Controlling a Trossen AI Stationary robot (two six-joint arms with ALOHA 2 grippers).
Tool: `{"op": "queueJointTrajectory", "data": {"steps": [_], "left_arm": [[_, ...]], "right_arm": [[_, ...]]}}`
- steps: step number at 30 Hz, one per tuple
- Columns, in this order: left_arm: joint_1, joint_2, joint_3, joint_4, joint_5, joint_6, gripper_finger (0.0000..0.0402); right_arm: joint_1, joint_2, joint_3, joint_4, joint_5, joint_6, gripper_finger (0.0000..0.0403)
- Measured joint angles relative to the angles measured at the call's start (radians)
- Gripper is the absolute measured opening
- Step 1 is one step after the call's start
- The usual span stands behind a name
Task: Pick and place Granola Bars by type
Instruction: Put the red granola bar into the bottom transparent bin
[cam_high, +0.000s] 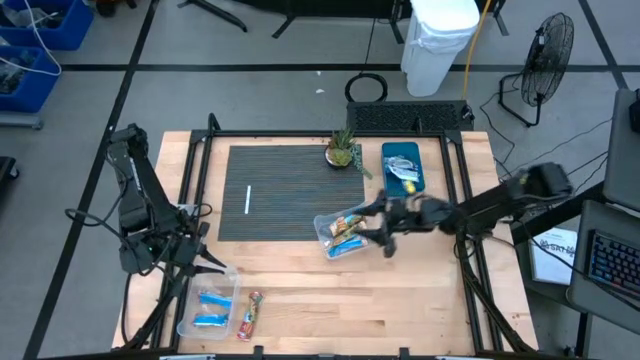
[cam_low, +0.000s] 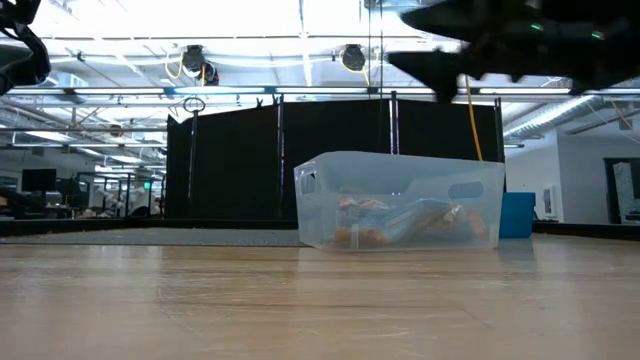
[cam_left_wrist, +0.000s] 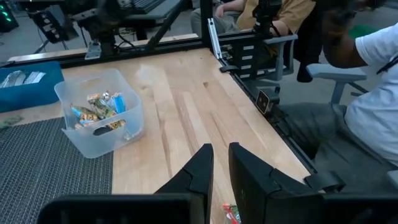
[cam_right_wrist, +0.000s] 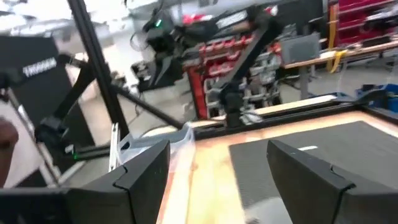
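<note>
Where wood lies bare, right gripper (cam_high: 383, 238) above clear bin (cam_high: 322, 226).

Overhead and table-level views share the clear bin (cam_high: 338, 236).

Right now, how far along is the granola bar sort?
Partly done. Two blue-wrapped bars lie in the clear plastic bin near the left arm; one orange-red bar lies on the wood beside it. In hand: nothing visible; the right gripper is open beside the clear source tub, the left gripper by its bin. Left: the mixed bars in that tub.
</note>
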Motion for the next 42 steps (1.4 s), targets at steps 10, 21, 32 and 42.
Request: {"op": "queueJointTrajectory", "data": {"steps": [10,21,32,42], "left_arm": [[0.000,0.000,0.000,-0.040,0.001,-0.035,0.0056],[0.000,0.001,0.000,-0.061,0.000,-0.071,0.0056],[0.000,0.001,0.000,-0.061,-0.032,-0.074,0.0056],[0.000,0.048,0.000,-0.064,-0.040,-0.249,0.0056]], "right_arm": [[0.107,0.440,0.537,-0.326,-0.194,-0.264,0.0258],[0.208,0.791,1.057,-0.714,-0.024,-0.486,0.0258],[0.198,0.985,1.219,-0.663,-0.084,-0.501,0.0258],[0.210,0.947,1.227,-0.763,-0.090,-0.505,0.0258]]}}
